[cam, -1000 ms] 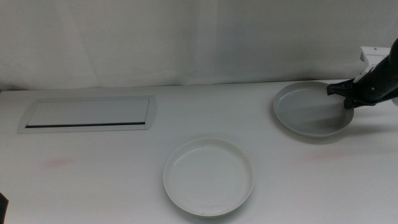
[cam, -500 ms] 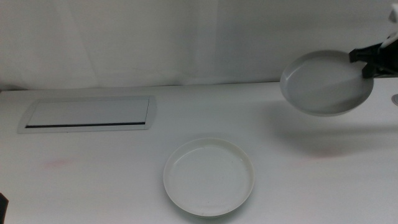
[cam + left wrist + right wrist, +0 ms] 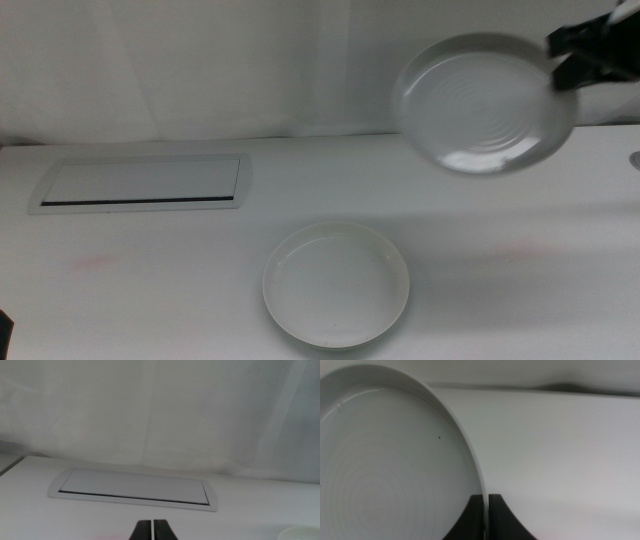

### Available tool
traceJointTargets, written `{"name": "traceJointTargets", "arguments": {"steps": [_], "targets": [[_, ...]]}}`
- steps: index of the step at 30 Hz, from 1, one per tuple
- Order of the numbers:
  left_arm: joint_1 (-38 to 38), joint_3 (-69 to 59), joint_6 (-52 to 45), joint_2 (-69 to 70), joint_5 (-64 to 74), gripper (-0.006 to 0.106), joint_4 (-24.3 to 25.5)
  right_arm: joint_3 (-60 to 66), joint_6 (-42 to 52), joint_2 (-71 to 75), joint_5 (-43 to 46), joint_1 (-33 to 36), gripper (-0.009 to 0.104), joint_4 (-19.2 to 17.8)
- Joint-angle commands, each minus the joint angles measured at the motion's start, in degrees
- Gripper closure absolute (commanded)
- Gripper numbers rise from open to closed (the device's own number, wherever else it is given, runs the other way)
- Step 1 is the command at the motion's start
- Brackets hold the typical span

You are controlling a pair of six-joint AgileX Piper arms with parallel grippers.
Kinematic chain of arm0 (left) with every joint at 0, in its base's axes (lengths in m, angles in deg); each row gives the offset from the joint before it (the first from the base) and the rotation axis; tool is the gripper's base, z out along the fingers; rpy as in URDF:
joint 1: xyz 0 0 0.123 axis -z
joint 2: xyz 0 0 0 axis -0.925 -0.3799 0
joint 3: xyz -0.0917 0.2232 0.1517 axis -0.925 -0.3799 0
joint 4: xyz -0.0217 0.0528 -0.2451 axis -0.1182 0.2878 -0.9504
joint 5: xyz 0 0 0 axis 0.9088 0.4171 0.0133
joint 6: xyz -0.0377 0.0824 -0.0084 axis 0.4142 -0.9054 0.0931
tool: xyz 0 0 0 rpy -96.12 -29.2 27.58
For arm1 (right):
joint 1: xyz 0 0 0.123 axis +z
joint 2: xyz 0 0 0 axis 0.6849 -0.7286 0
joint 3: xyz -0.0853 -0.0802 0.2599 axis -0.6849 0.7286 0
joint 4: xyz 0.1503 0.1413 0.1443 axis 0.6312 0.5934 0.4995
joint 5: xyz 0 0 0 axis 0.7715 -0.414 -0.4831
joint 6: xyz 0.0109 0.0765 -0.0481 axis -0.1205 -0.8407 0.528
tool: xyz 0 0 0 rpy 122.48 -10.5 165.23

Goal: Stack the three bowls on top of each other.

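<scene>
My right gripper (image 3: 568,57) is shut on the right rim of the light grey bowl (image 3: 487,103) and holds it high above the table's far right, tilted with its inside facing the camera. In the right wrist view the jaws (image 3: 486,502) pinch the bowl's rim (image 3: 395,475). The white bowl (image 3: 336,284) sits on the table at the front centre, well below and to the left of the grey one. The mint green bowl is out of view. My left gripper (image 3: 153,529) is shut and empty, waiting low at the front left.
A flat white rectangular panel (image 3: 140,183) lies in the table at the back left; it also shows in the left wrist view (image 3: 135,487). A white curtain backs the table. A small curved edge (image 3: 635,158) shows at the right border.
The right gripper has lifted the grey bowl off the table, carried it up and to the left, and tilted it toward the camera. The white bowl and the left arm have not moved.
</scene>
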Motion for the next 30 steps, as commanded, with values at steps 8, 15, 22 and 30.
{"name": "traceJointTargets", "arguments": {"steps": [8, 15, 22, 30], "targets": [[0.45, -2.17, -0.15, 0.29, -0.14, 0.103, -0.32, 14.6, -5.9, 1.19, 11.22, 15.02, 0.098, 1.04], [0.45, -2.17, -0.15, 0.29, -0.14, 0.103, -0.32, 18.5, -10.09, -2.44, 19.46, 23.02, 0.098, 1.34], [0.45, -2.17, -0.15, 0.29, -0.14, 0.103, -0.32, 18.5, -10.8, -9.99, 22.22, 25.07, 0.098, 2.46], [0.45, -2.17, -0.15, 0.29, -0.14, 0.103, -0.32, 18.5, -10.8, -15.27, 22.61, 25.07, 0.098, 3.29]]}}
